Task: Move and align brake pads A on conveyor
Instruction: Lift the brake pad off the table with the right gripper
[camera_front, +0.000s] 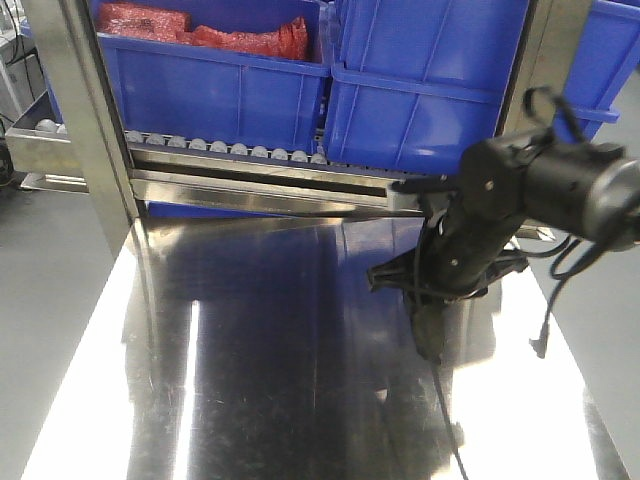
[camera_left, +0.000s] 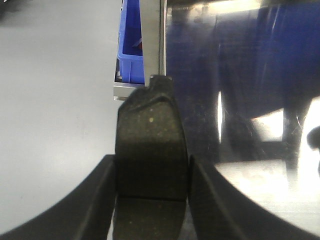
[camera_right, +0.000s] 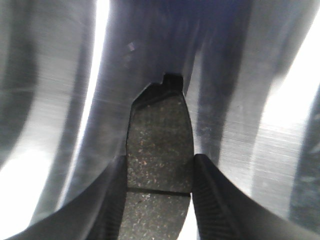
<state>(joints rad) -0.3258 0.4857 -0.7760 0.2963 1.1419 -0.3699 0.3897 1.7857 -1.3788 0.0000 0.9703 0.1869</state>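
In the left wrist view, one dark grey brake pad (camera_left: 150, 145) stands lengthwise between the two black fingers of my left gripper (camera_left: 152, 187), which is shut on it. Its end tab points away, towards a steel post. The right wrist view shows my right gripper (camera_right: 159, 185) shut on another speckled brake pad (camera_right: 160, 140), held just over the shiny steel tabletop (camera_right: 250, 150). A cross groove runs across each pad near the fingers. In the front view my right arm (camera_front: 480, 220) reaches down at the right. The conveyor is under the blue bins.
Blue bins (camera_front: 240, 90) sit on a roller rack (camera_front: 230, 150) behind the reflective steel tabletop (camera_front: 260, 360). One bin holds red bagged parts (camera_front: 250, 38). Steel posts (camera_front: 85, 120) stand at the rack's front. A grey floor (camera_left: 55, 100) lies left of the tabletop.
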